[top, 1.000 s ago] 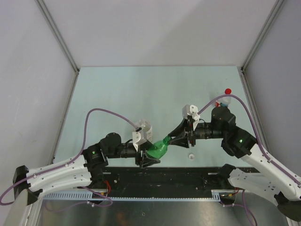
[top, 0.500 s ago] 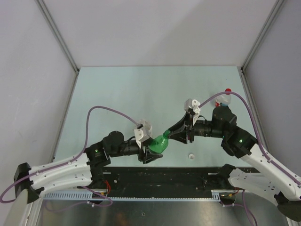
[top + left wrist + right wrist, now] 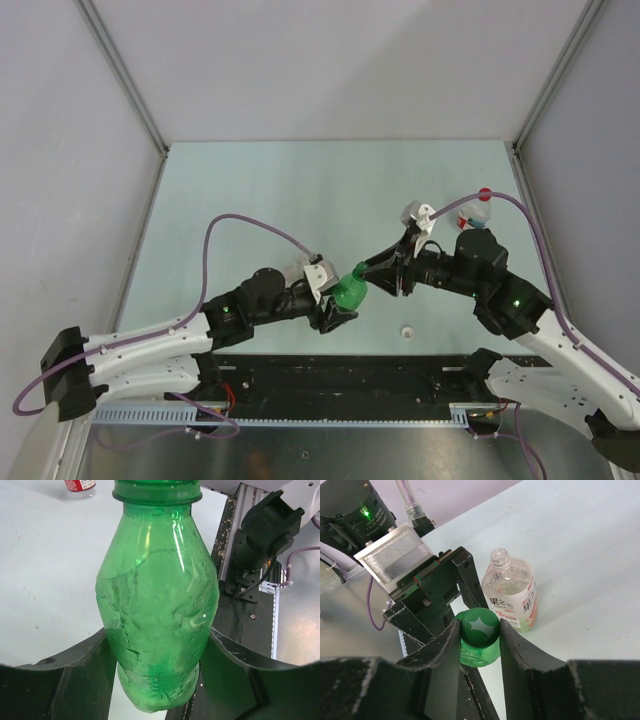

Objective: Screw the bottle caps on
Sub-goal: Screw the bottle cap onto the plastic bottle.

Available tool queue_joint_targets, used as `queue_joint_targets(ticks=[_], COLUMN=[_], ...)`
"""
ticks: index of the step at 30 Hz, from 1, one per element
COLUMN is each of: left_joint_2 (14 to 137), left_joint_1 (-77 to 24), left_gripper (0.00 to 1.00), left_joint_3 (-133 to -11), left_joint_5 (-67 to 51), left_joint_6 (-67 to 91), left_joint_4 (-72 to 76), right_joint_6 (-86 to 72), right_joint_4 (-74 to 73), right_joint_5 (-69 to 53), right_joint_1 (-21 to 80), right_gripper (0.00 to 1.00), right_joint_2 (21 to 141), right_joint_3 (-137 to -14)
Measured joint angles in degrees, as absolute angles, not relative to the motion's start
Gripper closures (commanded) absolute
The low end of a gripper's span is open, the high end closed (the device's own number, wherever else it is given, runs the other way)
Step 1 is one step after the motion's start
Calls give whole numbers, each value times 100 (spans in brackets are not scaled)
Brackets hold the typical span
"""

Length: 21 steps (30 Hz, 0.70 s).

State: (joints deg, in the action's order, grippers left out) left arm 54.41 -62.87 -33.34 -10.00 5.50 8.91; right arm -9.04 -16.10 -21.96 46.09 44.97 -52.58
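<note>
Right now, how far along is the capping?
Done: the red cap appears seated on the small bottle. In hand: the left gripper holds the green bottle while the right gripper clamps the green cap on its neck. Remaining: the white cap lies on the table; the orange-labelled bottle is uncapped.

The setting is presenting itself as a robotics laboratory test cell. Plain pale grey panel walls (image 3: 340,60) are enclosing a smooth pale mint-green tabletop (image 3: 300,190) on three sides, and slim silver aluminium frame posts (image 3: 120,70) are joining the panels at the rear corners. Two white-and-black jointed robot arms (image 3: 150,350) are standing on a black metal mounting rail (image 3: 340,375) at the near edge. Purple looped cables (image 3: 250,222) are running to the arms, and a grey slotted plastic cable duct (image 3: 150,412) is lying just below the rail.
</note>
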Motion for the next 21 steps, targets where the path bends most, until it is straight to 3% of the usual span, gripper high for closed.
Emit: queue_joint_targets(ticks=[5,12,21], left_joint_2=[5439,5439,5162], left_joint_1=[-6287,-6287,-6281], left_gripper=[100,100,100], left_joint_3=[-3334,-3334,-3321], left_joint_5=[-1002,-1028,-1684], left_joint_6=[491,451,596], left_joint_4=[1138,1225,792], right_joint_6=[-904,-714,419], right_joint_4=[-1599,-1599,-1942], right_joint_5=[-1984,-2008,-2856], right_joint_1=[4646,4654,4654], right_gripper=[71,80,84], right_joint_2=[4307,4270,4268], right_joint_3=[-5251,-5251,-5325])
